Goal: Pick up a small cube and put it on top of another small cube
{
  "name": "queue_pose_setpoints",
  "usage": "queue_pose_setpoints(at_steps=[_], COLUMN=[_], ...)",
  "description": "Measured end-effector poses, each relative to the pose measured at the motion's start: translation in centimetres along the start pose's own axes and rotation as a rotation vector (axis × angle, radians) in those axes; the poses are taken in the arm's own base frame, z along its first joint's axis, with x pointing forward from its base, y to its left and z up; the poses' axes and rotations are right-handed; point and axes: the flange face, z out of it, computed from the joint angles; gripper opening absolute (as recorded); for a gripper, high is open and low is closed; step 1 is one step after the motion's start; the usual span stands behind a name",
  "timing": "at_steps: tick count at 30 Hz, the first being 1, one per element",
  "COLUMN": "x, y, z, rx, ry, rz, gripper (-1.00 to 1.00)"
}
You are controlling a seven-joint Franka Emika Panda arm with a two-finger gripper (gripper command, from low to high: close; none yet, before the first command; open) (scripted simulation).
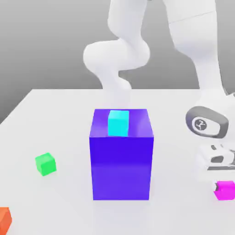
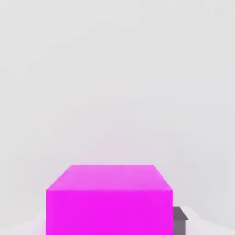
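We see the white end effector (image 1: 223, 180) low over the small glossy magenta cube (image 1: 225, 190) on the white bench (image 1: 55, 114) at the exterior view's right, grip state unclear to us, well apart from the small green cube (image 1: 45, 164) beyond the big blue-violet block (image 1: 121, 160).

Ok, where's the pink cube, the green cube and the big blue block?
pink cube (image 1: 225, 190), exterior view, its front face
pink cube (image 2: 109, 211), hand view, its near face
green cube (image 1: 45, 164), exterior view, its middle
big blue block (image 1: 121, 167), exterior view, its front face
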Motion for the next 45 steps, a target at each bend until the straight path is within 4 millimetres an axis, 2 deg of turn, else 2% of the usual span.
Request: queue_pose_setpoints(at_steps=[5, 8, 10, 12, 14, 16, 18, 20, 21, 23, 25, 28, 32, 35, 37, 44, 45], x=[0.1, 1.8, 6.0, 11.0, 15.6, 20.5, 26.1, 30.5, 32.1, 33.7, 34.6, 34.4, 32.8, 30.9, 30.0, 29.8, 29.7], y=[-0.1, -1.4, -0.6, 1.3, 3.8, 7.2, 12.4, 18.6, 21.8, 26.7, 31.4, 37.2, 44.0, 48.1, 48.8, 48.9, 48.9], z=[-5.5, -8.5, -9.8, -10.8, -11.7, -12.5, -13.5, -14.3, -14.7, -15.3, -15.7, -15.1, -13.9, -12.6, -11.3, -5.8, -5.2], rx=[0.003, 0.073, 0.095, 0.104, 0.109, 0.112, 0.111, 0.102, 0.098, 0.093, 0.089, 0.068, 0.039, 0.022, 0.008, 0.004, 0.002], ry=[0.0, 0.005, 0.028, 0.057, 0.084, 0.11, 0.138, 0.162, 0.171, 0.181, 0.183, 0.16, 0.104, 0.047, 0.013, 0.001, 0.002], rz=[0.001, 0.02, 0.102, 0.208, 0.314, 0.441, 0.604, 0.775, 0.857, 0.98, 1.098, 1.252, 1.448, 1.585, 1.619, 1.627, 1.628], gripper=[-1.0, -1.0, -1.0, -1.0, -1.0, -1.0, -1.0, -1.0, -1.0, -1.0, -1.0, -1.0, -1.0, -1.0, -1.0, -1.0, 1.0])
